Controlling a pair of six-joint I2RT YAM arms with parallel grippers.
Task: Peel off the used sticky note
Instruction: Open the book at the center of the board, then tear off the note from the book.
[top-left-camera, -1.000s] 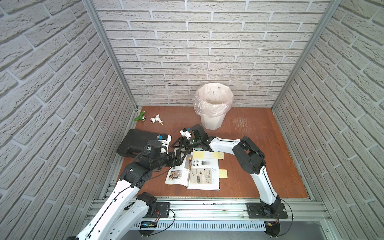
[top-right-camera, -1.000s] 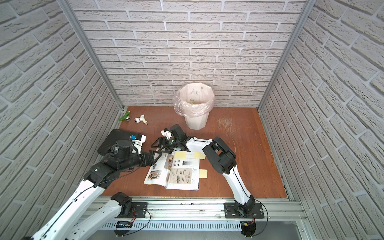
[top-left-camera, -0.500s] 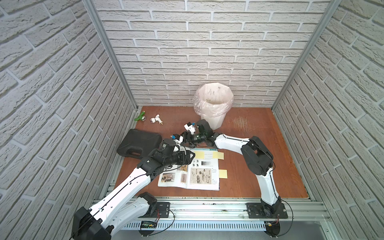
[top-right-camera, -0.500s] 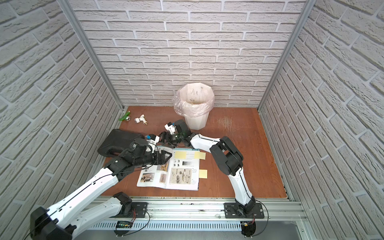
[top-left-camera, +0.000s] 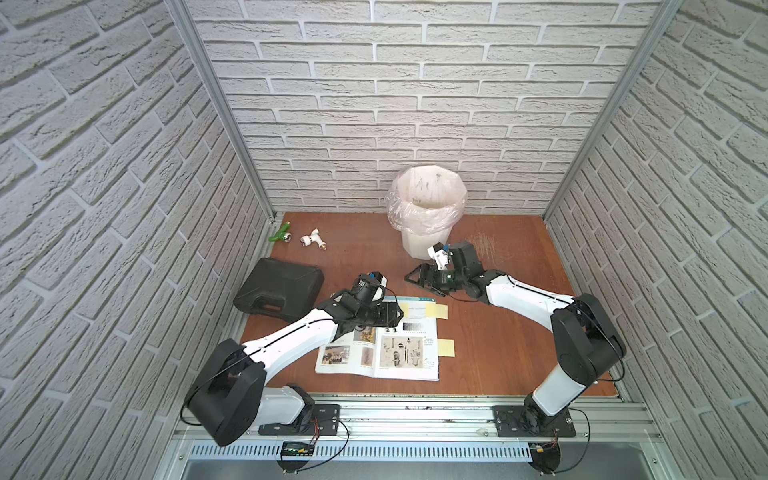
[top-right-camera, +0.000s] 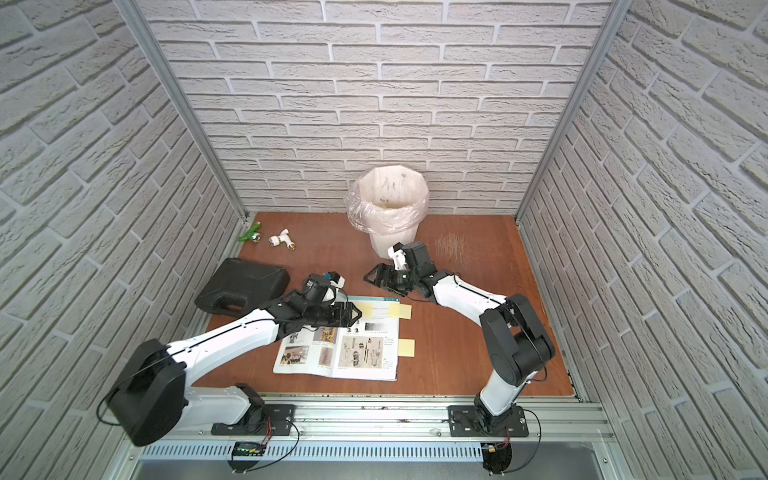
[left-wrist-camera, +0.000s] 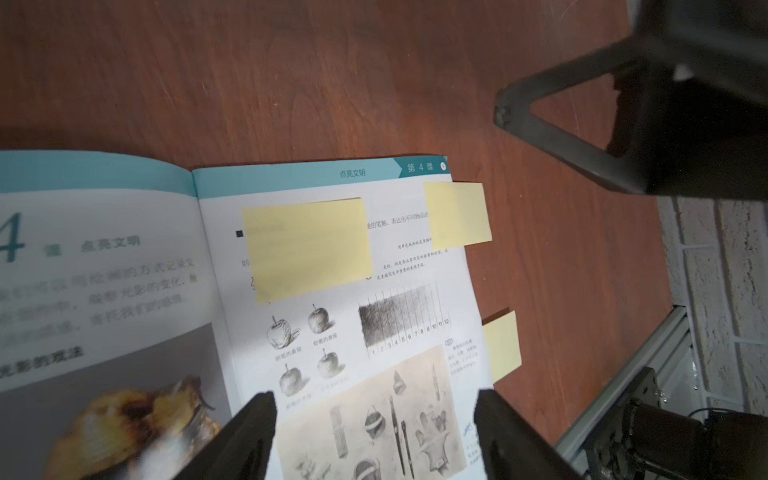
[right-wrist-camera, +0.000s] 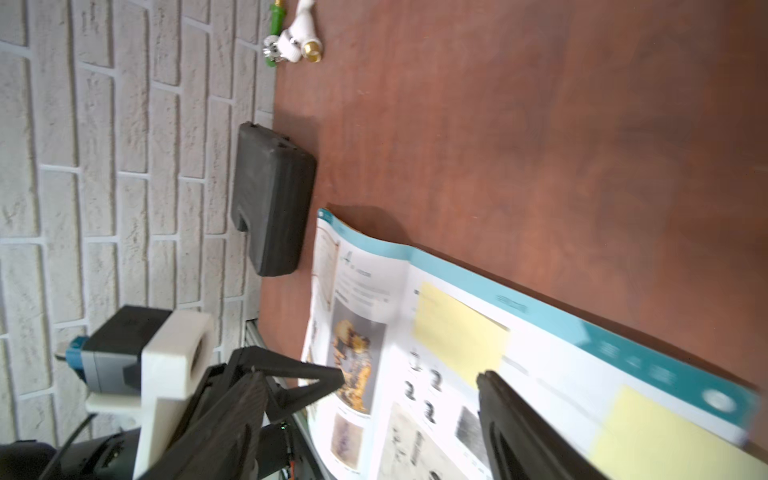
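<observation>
Peel not begun: used sticky note (left-wrist-camera: 307, 245) flat on open textbook (left-wrist-camera: 124, 270) right page; left tool (left-wrist-camera: 374, 401) poised just short of it, jaws apart, empty; right tool (right-wrist-camera: 411, 376) wide, empty, clear of the book.

On my feed I count three pale yellow sticky notes (left-wrist-camera: 307, 245), all on one open book (top-left-camera: 390, 357). One black case (top-left-camera: 278, 289) at nine o'clock on the worktop (top-left-camera: 498, 332), one lined bin (top-left-camera: 424, 216) at twelve. Two small fittings at eleven, I think: green fitting (top-left-camera: 279, 235), white fitting (top-left-camera: 311, 240). Two arms, so one left end effector (top-right-camera: 353, 313) and one right end effector (top-right-camera: 372, 278).
</observation>
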